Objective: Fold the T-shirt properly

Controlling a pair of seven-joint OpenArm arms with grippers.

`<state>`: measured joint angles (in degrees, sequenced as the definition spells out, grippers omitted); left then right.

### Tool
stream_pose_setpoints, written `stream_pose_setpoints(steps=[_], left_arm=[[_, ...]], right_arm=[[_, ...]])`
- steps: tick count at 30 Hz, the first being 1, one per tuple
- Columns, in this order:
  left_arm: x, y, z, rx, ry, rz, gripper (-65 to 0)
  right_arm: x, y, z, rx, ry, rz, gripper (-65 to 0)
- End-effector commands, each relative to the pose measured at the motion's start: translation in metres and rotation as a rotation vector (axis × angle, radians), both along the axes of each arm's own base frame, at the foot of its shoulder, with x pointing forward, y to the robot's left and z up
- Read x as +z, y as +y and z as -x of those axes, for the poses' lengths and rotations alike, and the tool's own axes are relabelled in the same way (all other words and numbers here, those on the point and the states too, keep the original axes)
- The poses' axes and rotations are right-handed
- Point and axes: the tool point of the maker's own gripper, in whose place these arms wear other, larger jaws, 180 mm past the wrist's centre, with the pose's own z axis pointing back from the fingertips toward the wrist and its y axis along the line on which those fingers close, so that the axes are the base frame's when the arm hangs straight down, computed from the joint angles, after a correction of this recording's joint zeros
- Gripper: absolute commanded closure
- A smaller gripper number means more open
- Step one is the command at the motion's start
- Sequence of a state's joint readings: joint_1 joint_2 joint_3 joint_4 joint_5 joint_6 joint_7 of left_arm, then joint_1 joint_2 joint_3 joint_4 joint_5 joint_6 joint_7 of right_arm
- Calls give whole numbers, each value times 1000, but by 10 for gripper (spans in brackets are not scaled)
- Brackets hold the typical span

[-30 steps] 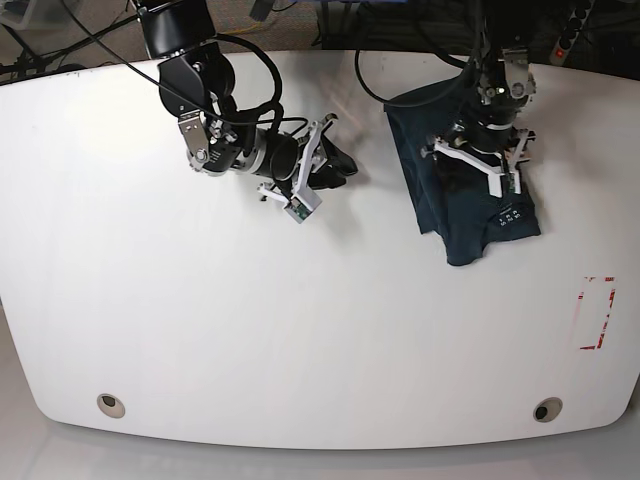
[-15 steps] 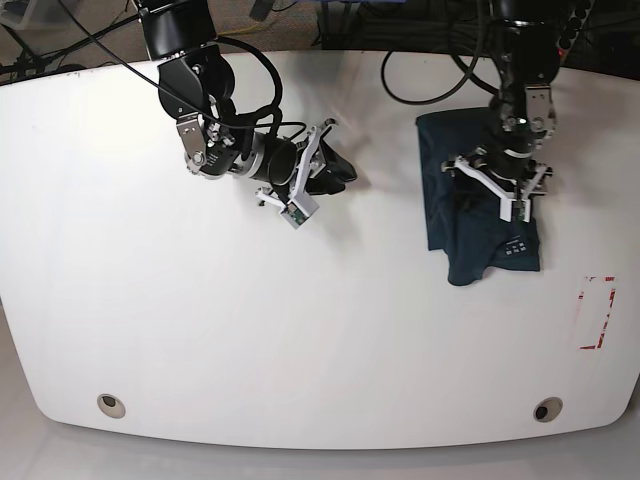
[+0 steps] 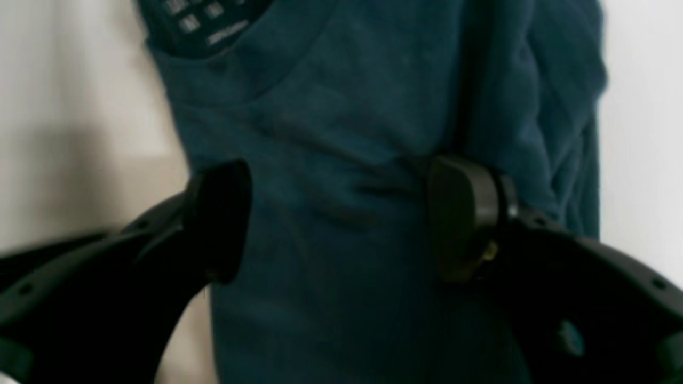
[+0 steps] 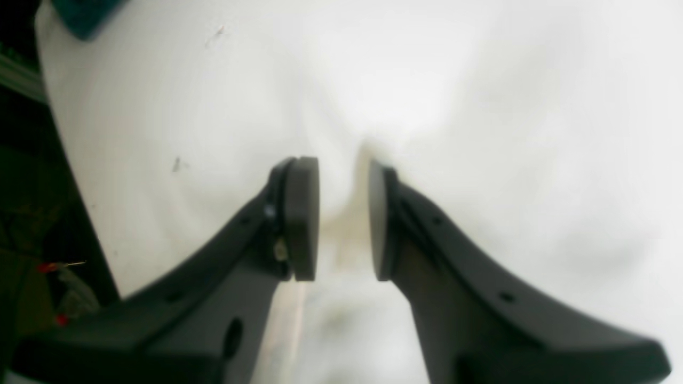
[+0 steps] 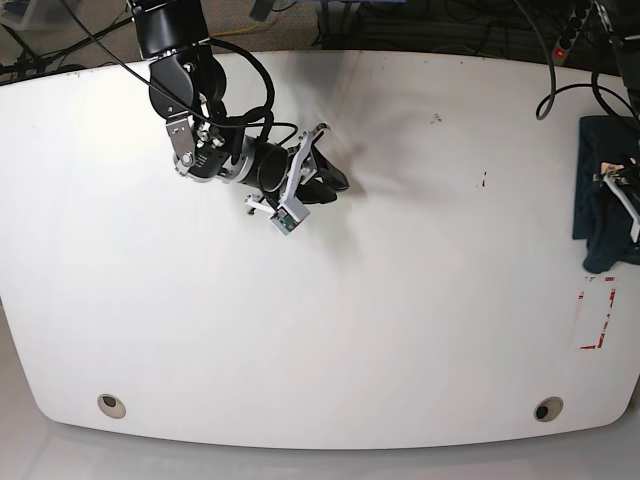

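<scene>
The dark teal T-shirt [image 5: 598,205] lies folded into a narrow bundle at the table's far right edge. My left gripper [image 5: 622,195] is on top of it. In the left wrist view the T-shirt [image 3: 347,122] fills the frame, with white print in its neck [image 3: 203,21]. There my left gripper [image 3: 341,218] has its jaws wide apart, both fingertips [image 3: 464,213] pressed on the cloth, which wrinkles between them. My right gripper [image 5: 335,178] hovers over bare table at the upper left, far from the shirt. Its jaws [image 4: 344,218] stand narrowly apart with nothing between them.
The white table [image 5: 400,300] has a red-outlined rectangle mark [image 5: 597,312] just in front of the shirt. Two round holes [image 5: 111,405] [image 5: 547,409] sit near the front edge. Cables and dark equipment run along the back edge.
My left gripper has slid far to the right and the folded T-shirt has moved with it to the table's right edge. The right arm has shifted slightly left.
</scene>
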<state>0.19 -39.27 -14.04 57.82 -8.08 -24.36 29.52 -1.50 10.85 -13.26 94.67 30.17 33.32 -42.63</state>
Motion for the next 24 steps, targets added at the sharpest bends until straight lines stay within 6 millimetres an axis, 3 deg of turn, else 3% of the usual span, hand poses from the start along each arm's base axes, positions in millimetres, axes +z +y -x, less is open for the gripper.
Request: stream_pose_setpoints(steps=[1, 5, 9, 13, 17, 20, 24], left_arm=[[4, 39, 28, 13, 95, -76, -469], [19, 57, 32, -16, 96, -83, -468], [33, 56, 28, -58, 75, -48, -465], [68, 49, 9, -111, -11, -92, -465], [93, 6, -18, -180, -148, -97, -468], [105, -19, -24, -226, -200, -120, -468], [115, -59, -42, -238, -339, -83, -465]], right_arm=[[20, 5, -5, 7, -55, -44, -152], [23, 6, -2, 9, -62, -47, -152], [25, 6, -1, 11, -72, -43, -152], [28, 6, -2, 12, -82, -45, -152], [37, -9, -11, -25, -119, -35, -152], [40, -20, -19, -62, -129, -31, -155], [42, -49, -37, -147, -167, 13, -159]])
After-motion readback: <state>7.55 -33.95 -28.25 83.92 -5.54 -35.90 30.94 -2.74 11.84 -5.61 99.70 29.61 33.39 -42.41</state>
